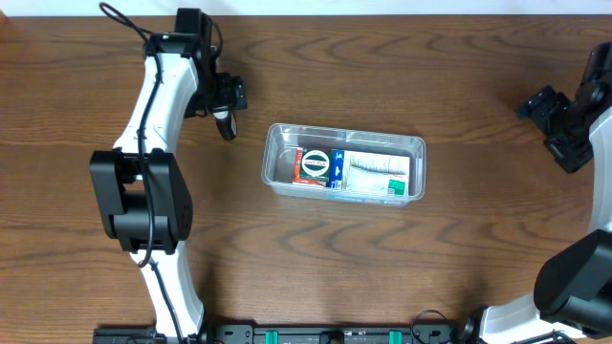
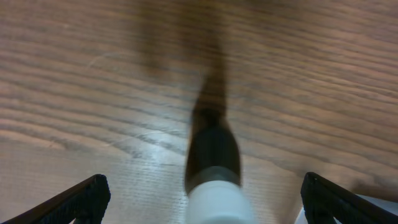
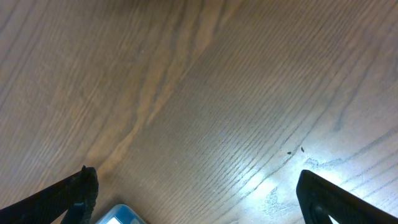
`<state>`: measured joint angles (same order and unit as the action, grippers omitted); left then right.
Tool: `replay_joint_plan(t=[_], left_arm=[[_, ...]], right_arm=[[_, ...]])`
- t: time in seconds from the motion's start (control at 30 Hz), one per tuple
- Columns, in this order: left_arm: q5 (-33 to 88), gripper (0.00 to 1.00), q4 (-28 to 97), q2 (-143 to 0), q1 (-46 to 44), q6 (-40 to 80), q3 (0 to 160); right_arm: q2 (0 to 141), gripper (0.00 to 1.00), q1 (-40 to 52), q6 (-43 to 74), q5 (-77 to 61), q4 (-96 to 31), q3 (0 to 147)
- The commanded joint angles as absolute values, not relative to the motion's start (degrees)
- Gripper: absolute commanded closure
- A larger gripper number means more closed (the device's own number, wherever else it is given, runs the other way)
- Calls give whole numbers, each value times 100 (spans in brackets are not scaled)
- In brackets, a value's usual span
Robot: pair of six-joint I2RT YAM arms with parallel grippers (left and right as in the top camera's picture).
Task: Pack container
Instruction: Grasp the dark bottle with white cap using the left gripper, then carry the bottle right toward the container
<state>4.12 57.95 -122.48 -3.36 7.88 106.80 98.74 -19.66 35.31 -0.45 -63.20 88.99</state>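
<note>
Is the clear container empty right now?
No, a red-and-blue box and a white-and-green box lie side by side inside the container.

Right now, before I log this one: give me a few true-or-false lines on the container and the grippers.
1. The container holds boxes. True.
2. The right gripper grips a box. False: it is open, with the table and part of a blue-edged object showing between its fingers.
3. The container lies between the two arms. True.
4. The left gripper hangs over the container. False: it is beside the container, over the table on the left arm's side.
</note>
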Motion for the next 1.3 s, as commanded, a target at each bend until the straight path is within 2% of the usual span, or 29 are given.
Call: replay_joint_plan(t=[0.0,0.2,0.27,0.3,0.5,0.63,1.03,1.27], left_arm=[[410,3,5798,-12296,-443,711,10742],[401,22,5815,-12392,-556,714,10704],[392,35,5843,-12409,-554,716,10704],[373,37,5885,-12409,-550,718,10704],[342,39,6064,-12409,-548,762,10704],[338,47,6106,-12409,-548,805,10704],[233,88,6099,-12409,-548,825,10707],[235,90,6167,-12245,-550,823,10724]], right_arm=[[9872,1,-1986,3463,-25,-6322,8943],[9872,1,-1986,3463,-25,-6324,8943],[9872,1,-1986,3463,-25,-6324,8943],[9872,1,-1986,3463,-25,-6322,8943],[9872,1,-1986,3463,-23,-6324,8943],[9872,1,-1986,3463,-25,-6324,8943],[9872,1,-1986,3465,-25,-6322,8943],[9872,1,-1986,3463,-25,-6324,8943]])
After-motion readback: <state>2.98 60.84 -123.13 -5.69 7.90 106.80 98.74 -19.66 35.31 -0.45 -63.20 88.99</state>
